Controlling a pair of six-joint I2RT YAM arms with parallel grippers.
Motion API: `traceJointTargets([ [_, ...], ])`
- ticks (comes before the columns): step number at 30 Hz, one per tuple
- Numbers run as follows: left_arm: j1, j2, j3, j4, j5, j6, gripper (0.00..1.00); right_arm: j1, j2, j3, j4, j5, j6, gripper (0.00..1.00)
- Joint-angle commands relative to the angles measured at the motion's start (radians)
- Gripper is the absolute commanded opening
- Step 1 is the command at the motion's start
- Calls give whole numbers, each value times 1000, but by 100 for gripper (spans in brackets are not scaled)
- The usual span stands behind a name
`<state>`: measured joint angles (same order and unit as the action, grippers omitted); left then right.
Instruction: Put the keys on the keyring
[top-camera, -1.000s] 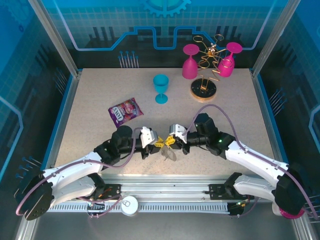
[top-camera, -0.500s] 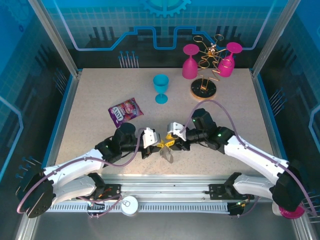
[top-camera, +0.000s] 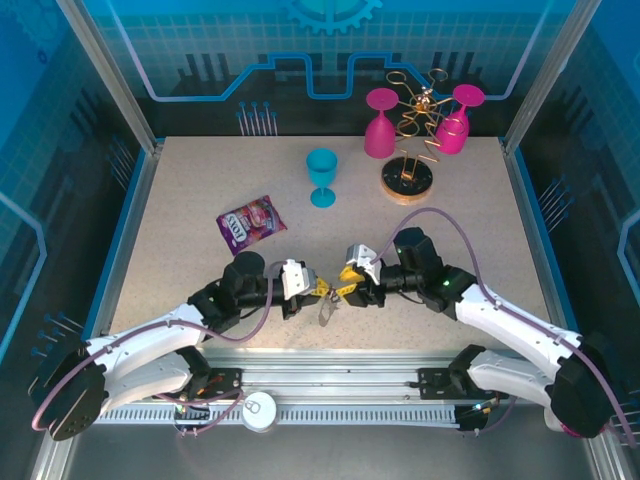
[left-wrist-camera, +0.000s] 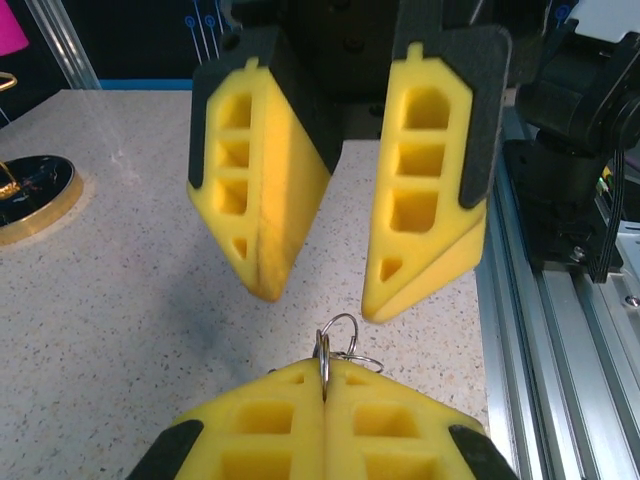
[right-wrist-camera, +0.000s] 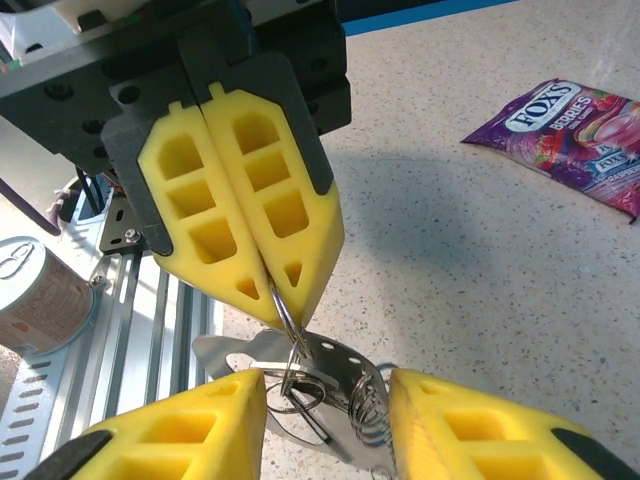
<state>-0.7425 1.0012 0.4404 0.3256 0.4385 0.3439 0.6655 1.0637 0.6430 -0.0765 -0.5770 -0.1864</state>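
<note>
My left gripper is shut on a thin metal ring of the keyring, which dangles well above the table near its front edge. In the right wrist view the keyring is a flat grey metal loop with small rings and a wire coil, hanging from the left gripper. My right gripper is open, with its yellow fingers either side of the keyring and touching nothing. The left wrist view has the right gripper facing my left gripper. The keys are hidden.
A purple candy pack lies left of centre. Further back stand a blue goblet and a gold wire stand holding two pink goblets. The aluminium rail runs along the near edge, with a white round tin beside it.
The left gripper has shut on the keyring's ring. The right gripper has opened, let go and drawn back slightly to the right. The keyring now hangs from the left gripper.
</note>
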Motion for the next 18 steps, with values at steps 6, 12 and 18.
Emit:
traceJointTargets([
  [6, -5, -23, -8, 56, -3, 3, 0, 17, 42, 25, 43, -43, 33, 23],
  [12, -5, -29, -11, 58, -12, 3, 0, -3, 11, 4, 56, -47, 63, 0],
  [18, -6, -36, -10, 134, -8, -39, 0, -13, 13, -5, -11, -41, 102, 0],
])
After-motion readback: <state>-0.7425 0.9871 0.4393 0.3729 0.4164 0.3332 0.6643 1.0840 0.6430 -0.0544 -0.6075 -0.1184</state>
